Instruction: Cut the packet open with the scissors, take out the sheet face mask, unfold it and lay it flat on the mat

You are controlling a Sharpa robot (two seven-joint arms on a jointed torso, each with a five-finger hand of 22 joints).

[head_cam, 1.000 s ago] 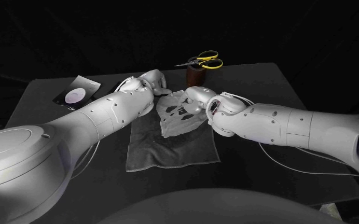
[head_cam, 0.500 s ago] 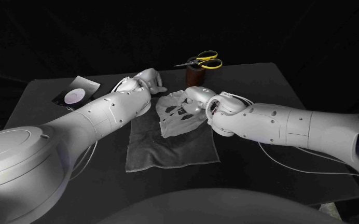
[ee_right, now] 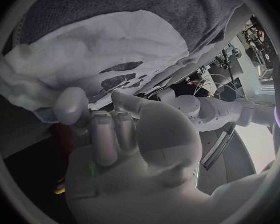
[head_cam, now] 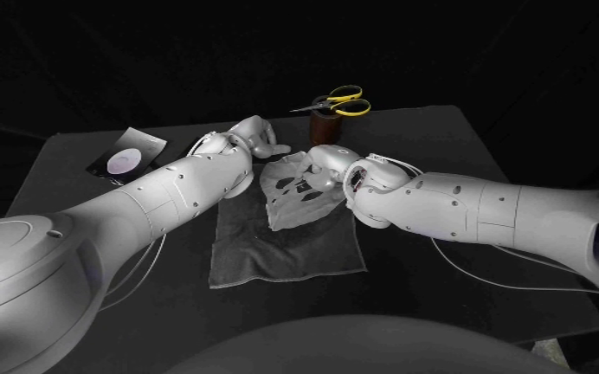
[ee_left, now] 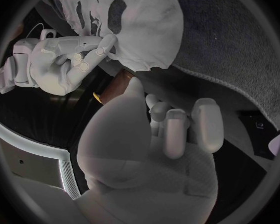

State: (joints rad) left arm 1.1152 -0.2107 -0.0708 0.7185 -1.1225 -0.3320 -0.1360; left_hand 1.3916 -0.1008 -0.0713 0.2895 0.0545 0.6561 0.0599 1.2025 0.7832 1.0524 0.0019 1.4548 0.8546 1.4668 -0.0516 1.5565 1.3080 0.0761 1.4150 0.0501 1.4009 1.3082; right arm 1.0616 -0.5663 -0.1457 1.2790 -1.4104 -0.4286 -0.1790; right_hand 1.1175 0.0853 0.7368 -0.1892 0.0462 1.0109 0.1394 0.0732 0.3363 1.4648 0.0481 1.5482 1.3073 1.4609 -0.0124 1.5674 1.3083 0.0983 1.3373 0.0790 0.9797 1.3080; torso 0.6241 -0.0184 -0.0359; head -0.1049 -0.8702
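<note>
Mask [head_cam: 299, 196] lies spread on the mat [head_cam: 293, 248], one edge pinched between the fingers [ee_left: 102, 50] of the right hand [head_cam: 327, 164]. The left hand [head_cam: 250, 138] hovers just beside them, its fingers [ee_left: 205, 123] apart and empty.

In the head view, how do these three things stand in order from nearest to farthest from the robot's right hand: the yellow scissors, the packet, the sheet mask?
From the right hand:
1. sheet mask: right at the hand's fingers, lying on the mat.
2. scissors: beyond the hand, on top of the brown holder near the table's far edge.
3. packet: farthest, on the table's left side.
</note>
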